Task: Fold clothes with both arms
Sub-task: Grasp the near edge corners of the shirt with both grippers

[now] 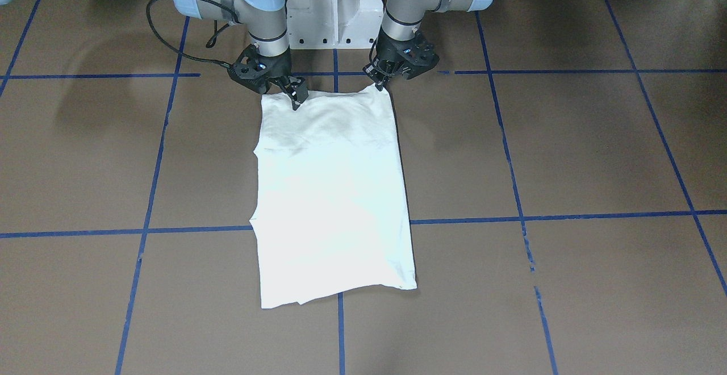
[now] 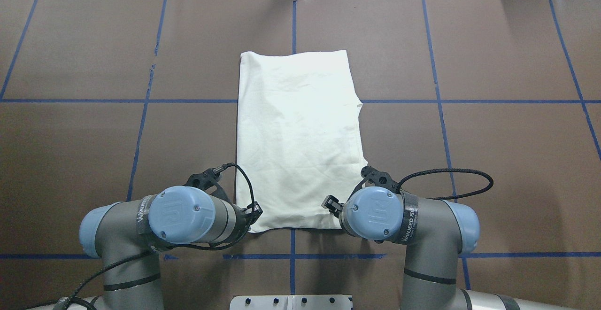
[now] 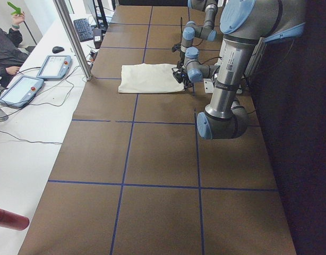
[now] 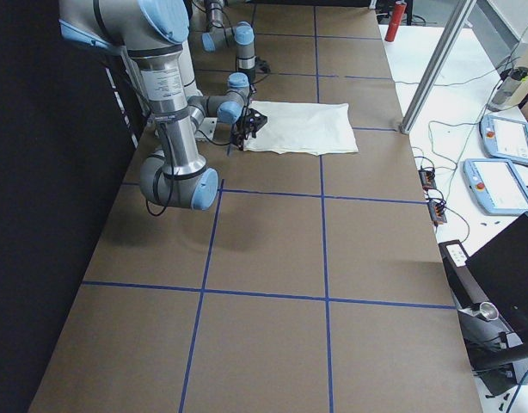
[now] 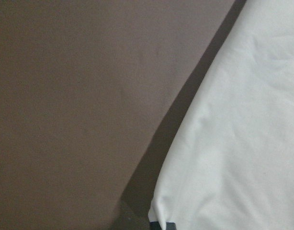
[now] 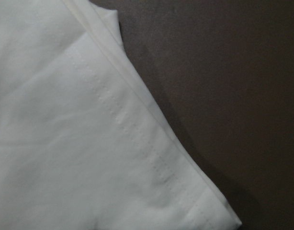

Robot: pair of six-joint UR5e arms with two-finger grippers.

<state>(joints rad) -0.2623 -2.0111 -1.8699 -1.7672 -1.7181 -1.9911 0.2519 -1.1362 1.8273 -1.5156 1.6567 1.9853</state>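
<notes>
Overhead view, reading across.

Lower left: left arm (image 2: 188, 216) is hanging over the shirt's near left corner. Its wrist is hiding most of the left gripper (image 1: 379, 84) here. In the front-facing view the fingers are looking drawn close together at that corner. They are pinching cloth. The left wrist camera is showing the cloth edge, bare table and the fingertips at the corner.

Centre: shirt (image 2: 298, 136) is lying flat on the brown table (image 2: 94, 159). It is folded into a long narrow panel, plain side up, with no print showing. The long axis is running up the frame. The right edge is stepping outward partway down, so the layers are not sitting flush.

Lower right: right arm (image 2: 375, 213) is hanging over the near right corner. The right gripper (image 1: 296, 99) is showing its tips on the hem there, but its grip cannot be told. The right wrist camera is showing a stitched hem and stacked layers, no fingers.

Handling, as a judgement: the shirt is looking light, soft and limp. It is likely to sag between two holds, and the top layers may slide. The best hold is looking like the two near corners, pinching through every layer at the hem.
</notes>
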